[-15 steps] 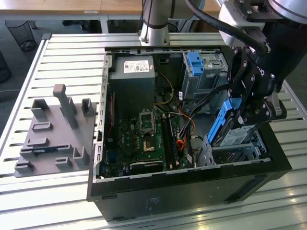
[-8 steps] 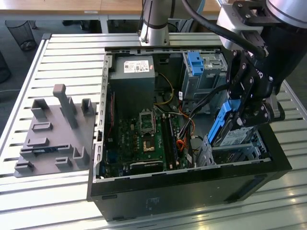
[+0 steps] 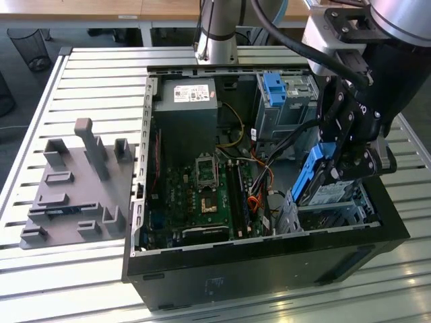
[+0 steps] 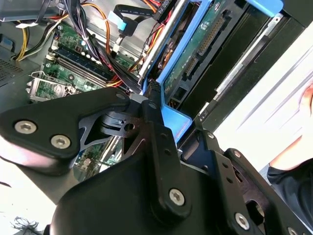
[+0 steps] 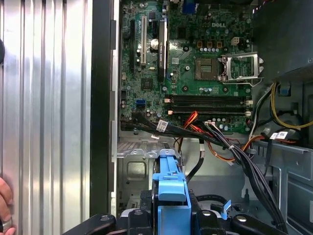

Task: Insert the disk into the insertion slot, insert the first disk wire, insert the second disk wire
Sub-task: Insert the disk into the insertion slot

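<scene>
The disk (image 3: pixel 322 180), a labelled drive in a bright blue carrier, hangs tilted above the lower corner of the open computer case at the exterior view's right. My gripper (image 3: pixel 345 161) is shut on it. In the second wrist view the black fingers (image 4: pixel 155 128) clamp the blue carrier (image 4: pixel 172 117), and the drive's green circuit board (image 4: pixel 205 44) faces the camera. The insertion slot (image 3: pixel 331 214), a low silver metal cage, sits just beneath the disk. In the first wrist view the carrier (image 5: pixel 170 188) points toward the cage (image 5: pixel 137 166). Loose black, orange and red wires (image 5: pixel 210 137) run beside the cage.
The motherboard (image 3: pixel 205 192) lies in the case's middle, with the power supply (image 3: pixel 185 101) behind it. A taller grey bay with a blue latch (image 3: pixel 275 86) stands at the back. A grey fixture plate (image 3: pixel 74 185) rests on the slatted table. A person's hand (image 5: pixel 4 205) is near the case's edge.
</scene>
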Tool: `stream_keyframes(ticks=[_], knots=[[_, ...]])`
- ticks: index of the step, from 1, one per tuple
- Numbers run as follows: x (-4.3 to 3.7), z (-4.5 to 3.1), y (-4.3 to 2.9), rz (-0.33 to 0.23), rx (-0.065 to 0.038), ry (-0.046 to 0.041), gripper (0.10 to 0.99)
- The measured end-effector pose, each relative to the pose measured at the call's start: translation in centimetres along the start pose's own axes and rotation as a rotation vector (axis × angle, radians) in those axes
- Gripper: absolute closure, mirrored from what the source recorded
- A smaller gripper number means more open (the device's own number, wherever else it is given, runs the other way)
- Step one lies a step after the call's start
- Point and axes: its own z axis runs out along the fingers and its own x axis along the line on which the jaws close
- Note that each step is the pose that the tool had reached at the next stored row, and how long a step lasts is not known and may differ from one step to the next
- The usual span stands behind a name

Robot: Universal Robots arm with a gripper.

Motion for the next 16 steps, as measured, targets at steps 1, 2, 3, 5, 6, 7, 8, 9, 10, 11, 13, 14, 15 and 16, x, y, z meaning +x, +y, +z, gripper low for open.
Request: stream_keyframes(ticks=[1, 2, 3, 5, 6, 7, 8, 9, 10, 11, 13, 14, 15, 16], knots=[[0.00, 0.06, 0.00, 0.000, 0.000, 0.0000, 0.722], [0.00, 0.12, 0.00, 0.000, 0.000, -0.0001, 0.722], [0.00, 0.18, 0.00, 0.000, 0.000, -0.0002, 0.722], [0.01, 0.30, 0.00, 0.000, 0.000, -0.0003, 0.722], [0.01, 0.36, 0.00, 0.000, 0.000, -0.0004, 0.722], [0.01, 0.42, 0.00, 0.000, 0.000, -0.0005, 0.722], [0.01, 0.49, 0.00, 0.000, 0.000, -0.0006, 0.722], [0.01, 0.55, 0.00, 0.000, 0.000, -0.0007, 0.722], [0.01, 0.60, 0.00, 0.000, 0.000, -0.0007, 0.722], [0.01, 0.66, 0.00, 0.000, 0.000, -0.0007, 0.722], [0.02, 0.77, 0.00, 0.000, 0.000, -0.0009, 0.722], [0.02, 0.84, 0.00, 0.000, 0.000, -0.0011, 0.722], [0.02, 0.91, 0.00, 0.000, 0.000, -0.0014, 0.722], [0.02, 0.98, 0.00, 0.000, 0.000, -0.0016, 0.722]])
